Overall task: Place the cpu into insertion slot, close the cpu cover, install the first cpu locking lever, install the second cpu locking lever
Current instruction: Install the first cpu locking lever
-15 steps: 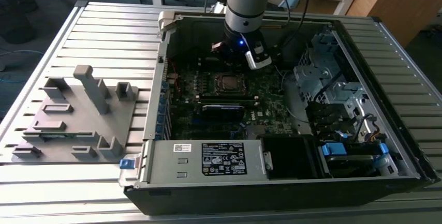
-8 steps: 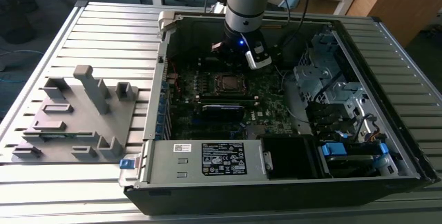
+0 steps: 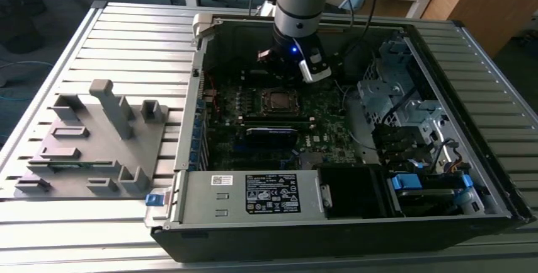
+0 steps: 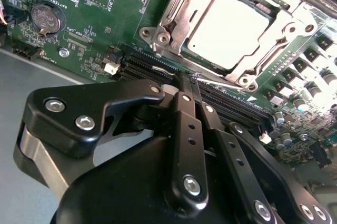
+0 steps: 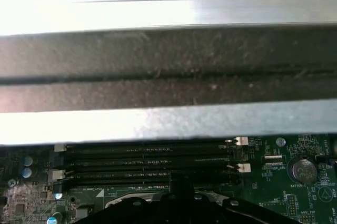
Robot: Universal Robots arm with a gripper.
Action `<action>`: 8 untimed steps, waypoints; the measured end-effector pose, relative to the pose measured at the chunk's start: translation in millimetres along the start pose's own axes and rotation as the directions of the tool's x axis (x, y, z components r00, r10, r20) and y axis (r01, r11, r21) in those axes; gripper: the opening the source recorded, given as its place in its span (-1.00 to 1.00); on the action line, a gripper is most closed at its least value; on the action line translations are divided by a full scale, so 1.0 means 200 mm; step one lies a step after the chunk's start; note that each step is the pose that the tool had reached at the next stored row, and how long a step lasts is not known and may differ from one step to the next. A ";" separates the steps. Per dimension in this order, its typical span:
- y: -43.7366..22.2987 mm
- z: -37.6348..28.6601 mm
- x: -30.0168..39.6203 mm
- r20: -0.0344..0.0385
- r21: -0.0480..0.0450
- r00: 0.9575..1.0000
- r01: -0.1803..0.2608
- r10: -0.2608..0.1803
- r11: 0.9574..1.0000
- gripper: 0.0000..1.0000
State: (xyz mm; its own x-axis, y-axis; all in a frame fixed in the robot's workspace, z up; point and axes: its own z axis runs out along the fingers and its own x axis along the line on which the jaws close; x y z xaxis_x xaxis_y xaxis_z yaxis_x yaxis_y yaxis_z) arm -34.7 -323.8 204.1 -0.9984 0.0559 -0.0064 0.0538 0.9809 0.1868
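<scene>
Gripper [image 4: 192, 83], fingers drawn narrow with nothing visible between them, hovers low over the motherboard [image 4: 105, 8], probably to press rather than grasp. Just beyond its tips the cover [image 4: 289, 22] lies flat, pinning the cpu [image 4: 229, 31] in its slot.

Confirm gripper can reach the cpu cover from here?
Probably yes: the gripper hangs right beside the cover, by the memory slots, nothing standing between them, and the case is open above.
</scene>
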 end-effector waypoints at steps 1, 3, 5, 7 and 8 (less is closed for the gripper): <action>0.000 0.000 0.000 0.000 0.000 1.000 0.000 0.000 1.000 -0.77; 0.000 0.000 0.000 0.000 0.000 1.000 0.000 0.000 1.000 -0.77; 0.000 -0.001 0.000 0.002 -0.003 1.000 0.000 0.000 1.000 -0.77; 0.000 0.000 0.000 0.004 -0.012 1.000 0.001 -0.001 1.000 -0.77; 0.000 0.000 0.000 0.005 -0.016 1.000 0.001 -0.001 1.000 -0.77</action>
State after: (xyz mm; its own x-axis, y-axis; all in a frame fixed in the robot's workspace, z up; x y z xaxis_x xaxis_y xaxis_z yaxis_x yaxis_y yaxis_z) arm -34.8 -323.8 204.1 -0.9984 0.0563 -0.0114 0.0528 0.9779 0.2021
